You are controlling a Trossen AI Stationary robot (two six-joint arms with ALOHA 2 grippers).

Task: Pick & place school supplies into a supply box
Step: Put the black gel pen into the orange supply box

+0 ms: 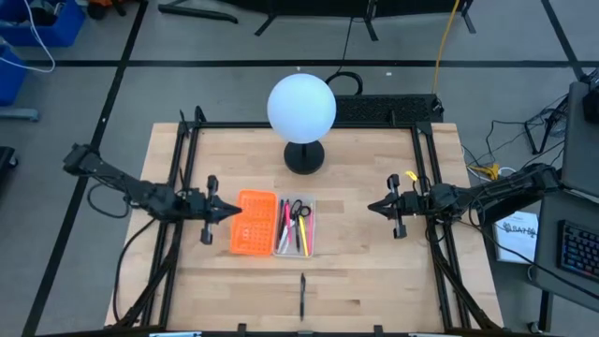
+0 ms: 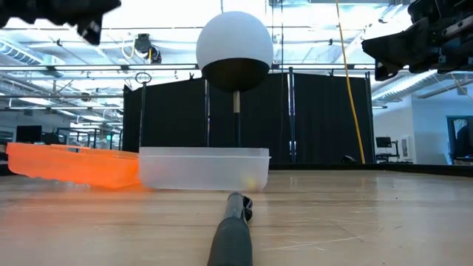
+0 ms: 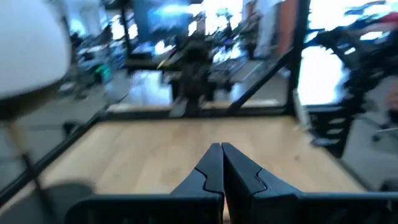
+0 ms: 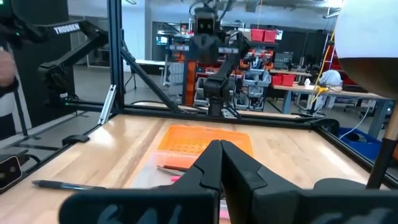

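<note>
Wooden tabletop [image 1: 374,271], lamp [image 1: 301,108] at back | supply box [image 1: 273,225] mid-tabletop, scissors [image 1: 299,210] and pens inside | one pen [image 1: 302,297] at front edge | left gripper [image 1: 234,212], right gripper [image 1: 372,208] closed, empty | risk: slim pen rolling away during pickup.

A white globe lamp [image 1: 301,106] stands upright on a dark round base [image 1: 304,156] at the far middle of the wooden table [image 1: 374,271]. A yellow cable [image 1: 445,42] crosses the floor beyond it.
</note>
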